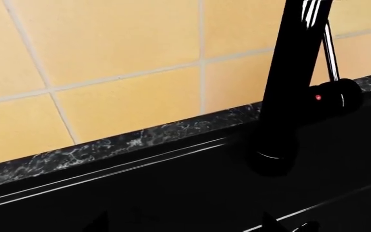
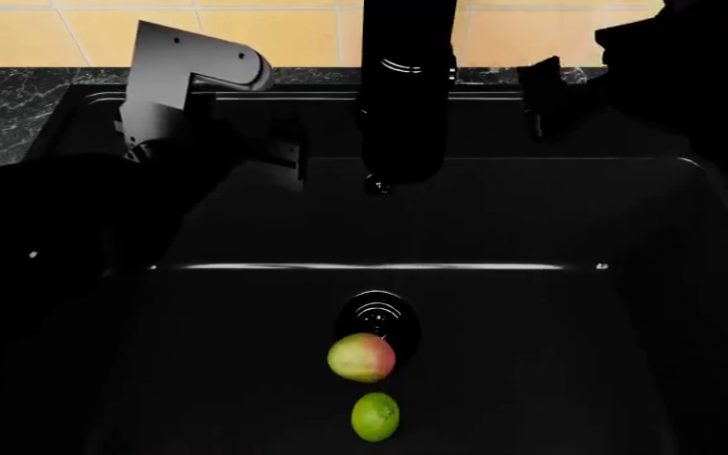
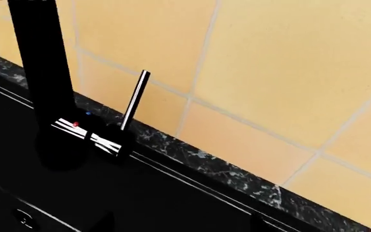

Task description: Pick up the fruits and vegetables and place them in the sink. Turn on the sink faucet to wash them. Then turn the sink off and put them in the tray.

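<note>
Both arms are raised over the black sink (image 2: 617, 313), left one bent with a grey bracket showing; can't tell either claw's state. Mango and smaller lime (image 2: 374, 416) sit near the drain (image 2: 377, 313). Glossy tubular faucet (image 2: 405, 95) backs onto speckled counter (image 1: 108, 147).

Evenly bright tiles (image 1: 127, 38), sharp renders; the black sink (image 2: 491, 313) swallows detail, glints streak the faucet (image 3: 40, 58).

Left arm (image 2: 48, 246) is bulky matte black, with small pale screw dots; behind its pincer, an angular grey metal bracket (image 2: 181, 76) with dark screw holes. Right arm (image 2: 693, 66) shows plain black.
</note>
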Motion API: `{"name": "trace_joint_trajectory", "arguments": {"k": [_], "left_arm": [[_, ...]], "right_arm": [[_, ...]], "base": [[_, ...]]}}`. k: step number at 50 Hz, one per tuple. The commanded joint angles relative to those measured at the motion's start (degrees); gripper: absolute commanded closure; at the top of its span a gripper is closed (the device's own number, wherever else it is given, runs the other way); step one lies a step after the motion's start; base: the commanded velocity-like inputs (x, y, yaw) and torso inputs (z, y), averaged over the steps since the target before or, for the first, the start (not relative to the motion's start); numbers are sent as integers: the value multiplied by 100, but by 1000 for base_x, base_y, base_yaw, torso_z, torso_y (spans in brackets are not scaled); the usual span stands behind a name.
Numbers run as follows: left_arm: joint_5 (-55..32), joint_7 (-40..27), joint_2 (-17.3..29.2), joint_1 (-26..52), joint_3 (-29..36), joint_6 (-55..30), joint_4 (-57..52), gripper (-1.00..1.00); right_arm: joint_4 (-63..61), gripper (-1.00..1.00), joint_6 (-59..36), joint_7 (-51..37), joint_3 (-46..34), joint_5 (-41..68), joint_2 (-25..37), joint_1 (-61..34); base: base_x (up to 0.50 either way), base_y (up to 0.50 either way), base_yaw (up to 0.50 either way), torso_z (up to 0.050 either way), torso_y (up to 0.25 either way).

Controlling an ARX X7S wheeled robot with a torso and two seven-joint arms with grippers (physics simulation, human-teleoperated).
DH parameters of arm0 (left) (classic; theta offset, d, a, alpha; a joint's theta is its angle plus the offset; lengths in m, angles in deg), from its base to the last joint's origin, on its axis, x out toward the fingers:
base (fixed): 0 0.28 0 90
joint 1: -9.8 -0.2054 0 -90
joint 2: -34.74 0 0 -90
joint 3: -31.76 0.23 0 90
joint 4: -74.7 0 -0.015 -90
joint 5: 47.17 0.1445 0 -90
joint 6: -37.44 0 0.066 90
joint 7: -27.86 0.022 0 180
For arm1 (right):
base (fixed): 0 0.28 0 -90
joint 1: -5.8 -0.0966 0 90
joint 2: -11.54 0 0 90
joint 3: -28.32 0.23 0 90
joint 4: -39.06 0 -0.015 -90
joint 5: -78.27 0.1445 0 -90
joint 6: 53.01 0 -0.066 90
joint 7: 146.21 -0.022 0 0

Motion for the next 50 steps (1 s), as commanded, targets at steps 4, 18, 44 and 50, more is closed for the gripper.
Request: {"name": "trace_joint_trajectory", "arguments": {"k": [4, 18, 44, 50], "left_arm": [[-96, -77, -7, 44, 85, -190, -129, -100], [-138, 1242, 67, 522, 1075, -1136, -427, -100], [1145, 4080, -472, 1778, 2911, -1321, 819, -100], [1289, 4495, -486, 1816, 3128, -1170, 946, -100]], "right_arm": [[-1545, -100, -1334, 656, -401, 952, 730, -76], [-1503, -100, -1128, 532, -333, 1034, 772, 24], [-1339, -100, -865, 379, -290, 1063, 757, 101], [-1301, -100, -752, 381, -287, 1058, 757, 144]], "base": [[0, 0, 0, 0, 0], [0, 0, 0, 0, 0], [0, 0, 0, 0, 0], [0, 0, 0, 0, 0]]}}
